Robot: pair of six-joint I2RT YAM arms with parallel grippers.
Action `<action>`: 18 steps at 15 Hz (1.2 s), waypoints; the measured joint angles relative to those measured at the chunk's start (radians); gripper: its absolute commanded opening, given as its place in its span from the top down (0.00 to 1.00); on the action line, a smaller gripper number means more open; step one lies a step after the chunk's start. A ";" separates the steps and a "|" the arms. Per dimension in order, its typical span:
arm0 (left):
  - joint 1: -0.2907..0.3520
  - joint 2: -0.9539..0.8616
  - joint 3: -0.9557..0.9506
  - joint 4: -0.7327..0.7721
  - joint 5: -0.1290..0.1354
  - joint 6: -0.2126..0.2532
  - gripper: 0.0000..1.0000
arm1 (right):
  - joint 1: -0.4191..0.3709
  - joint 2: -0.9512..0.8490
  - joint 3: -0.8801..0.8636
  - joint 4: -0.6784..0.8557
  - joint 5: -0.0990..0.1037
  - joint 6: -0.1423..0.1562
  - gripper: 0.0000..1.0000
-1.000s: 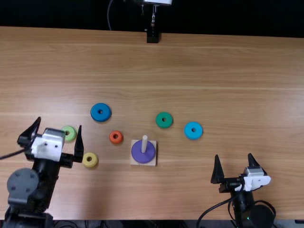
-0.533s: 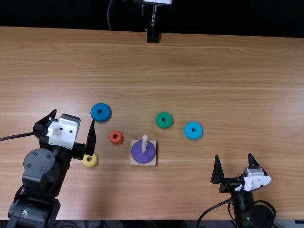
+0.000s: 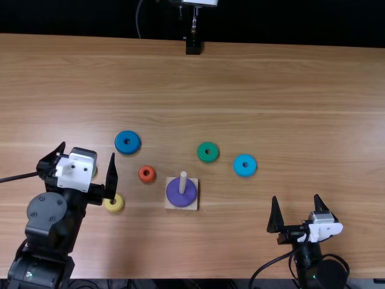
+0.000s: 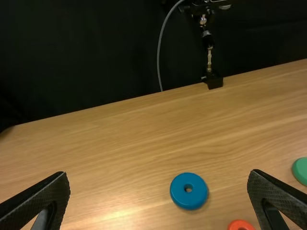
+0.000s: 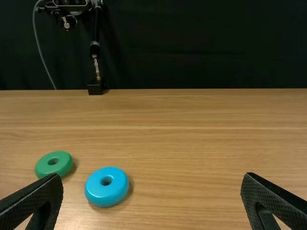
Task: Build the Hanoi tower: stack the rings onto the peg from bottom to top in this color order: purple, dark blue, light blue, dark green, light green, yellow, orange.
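In the top view my left gripper (image 3: 88, 152) is open over the left of the table, partly covering the light green ring (image 3: 94, 171) and the edge of the yellow ring (image 3: 114, 203). The purple ring (image 3: 175, 192) lies around the peg (image 3: 183, 182) on its square base (image 3: 191, 205). Loose on the table are the dark blue ring (image 3: 127, 142), orange ring (image 3: 147, 174), dark green ring (image 3: 208, 152) and light blue ring (image 3: 245, 165). At lower right my right gripper (image 3: 295, 200) stands open. Wrist views show the left gripper (image 4: 158, 182) and right gripper (image 5: 152, 184) empty.
A black clamp with a metal stand (image 3: 193, 47) is fixed at the table's far edge. Cables hang beside both arms. The wooden table (image 3: 289, 108) stretches behind and right of the rings.
From its place farther left, my left gripper has moved right and slightly up the view, then back left a little. The right arm and rings have stayed put.
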 measured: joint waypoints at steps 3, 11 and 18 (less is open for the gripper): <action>0.001 0.182 0.057 -0.037 0.000 -0.001 0.00 | 0.000 0.000 0.000 0.000 0.000 0.000 0.00; 0.008 0.695 0.449 -0.283 0.000 -0.085 0.00 | 0.000 0.000 0.000 0.000 0.000 0.000 0.00; 0.008 1.047 0.805 -0.557 0.001 -0.116 0.00 | 0.000 0.000 0.000 0.000 0.000 0.000 0.00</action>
